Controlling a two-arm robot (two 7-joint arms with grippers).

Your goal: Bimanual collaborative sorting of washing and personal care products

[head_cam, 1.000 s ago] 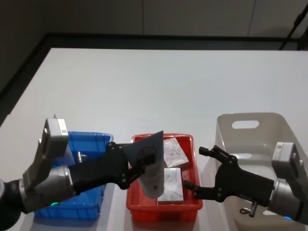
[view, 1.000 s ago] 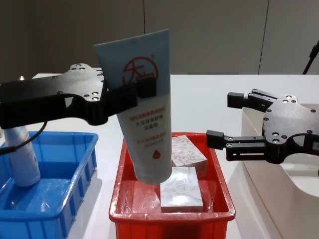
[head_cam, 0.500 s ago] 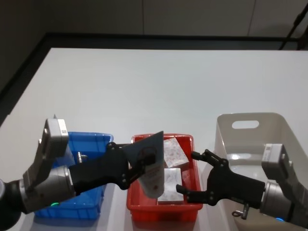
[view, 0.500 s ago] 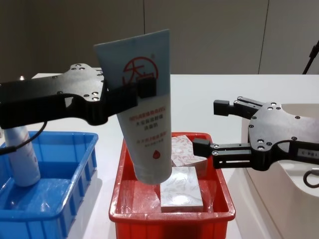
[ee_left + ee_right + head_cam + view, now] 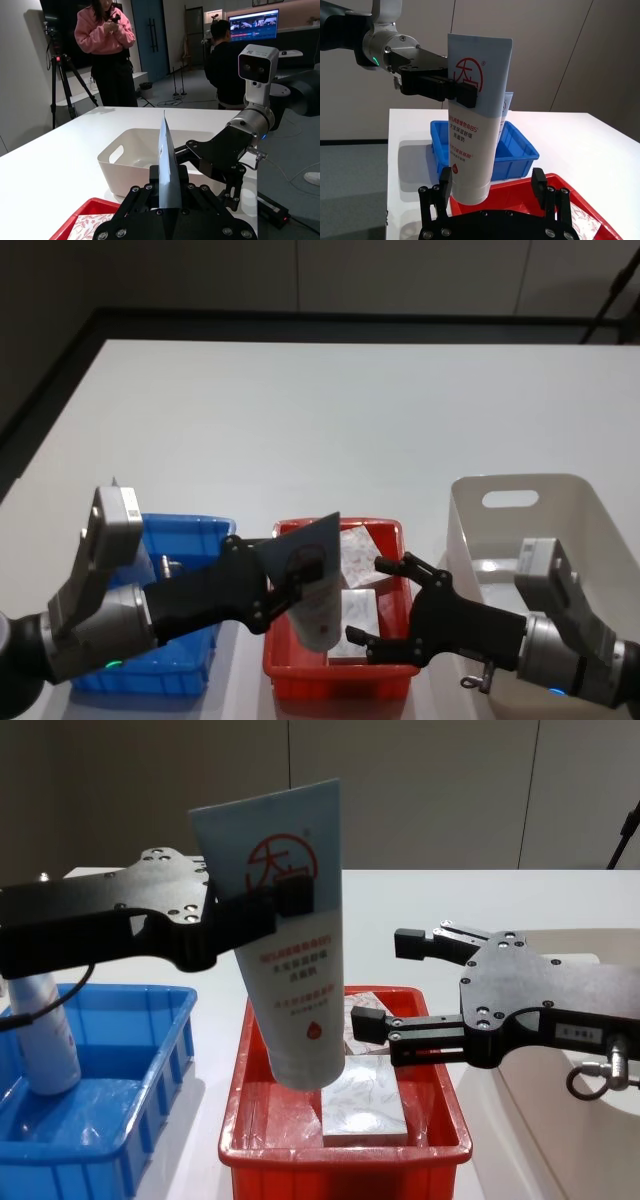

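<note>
Clamps, with the left gripper, the tall pale-blue squeeze tube across its upper part, right beside the red circled logo, a finger on each flat face. Holds it nearly upright, slightly tilted, flat crimped end up and white cap down, above the red bin in the middle of the row. Hangs high enough for the cap to stand well above the two patterned boxes lying in that bin, clear of them. Shows red text down the tube's lower half and a small red drop mark near the cap. Reaches in from the right with the right gripper, jaws spread wide and gripping nothing, one finger higher and one lower in the chest view, just beside the tube's lower half and apart from it, also over the red bin. Frames the cap end of the tube between the two spread fingers in the right wrist view. Has, to the left of the red bin, a blue bin with a whitish bottle standing upright at its left side, and to the right a white basket with a handle slot in its far wall. Rests all three containers near the front edge of a white table.
</note>
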